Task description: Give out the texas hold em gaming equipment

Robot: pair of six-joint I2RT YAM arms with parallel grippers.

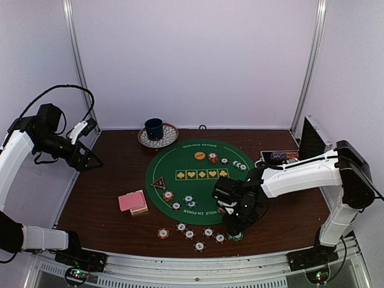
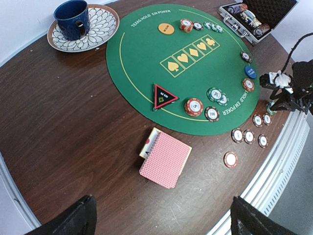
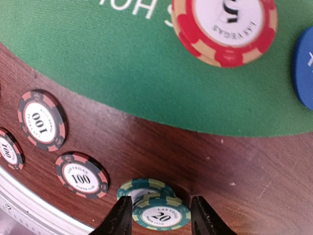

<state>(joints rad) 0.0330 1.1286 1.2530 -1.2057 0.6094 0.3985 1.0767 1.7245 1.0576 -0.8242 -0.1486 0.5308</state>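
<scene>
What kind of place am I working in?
Probably a lab booth staged as a poker table: plain white walls, metal posts, a green Texas Hold'em mat and poker chips.

TEXT CHECK | mat (image 2: 146,63): "TEXAS HOLD EM POKER" | red chip (image 3: 224,27): "5", "LAS VEGAS" | green chip (image 3: 160,214): "20" | black chips (image 3: 80,175): "100", "POKER CLUB" | yellow disc (image 2: 166,29): print illegible

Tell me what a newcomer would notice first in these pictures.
The round green poker mat in the middle of the brown table stands out first. Just off its near edge, the right gripper reaches down with its fingers either side of two stacked green chips on the wood. A pink-backed card deck lies left of the mat.
</scene>
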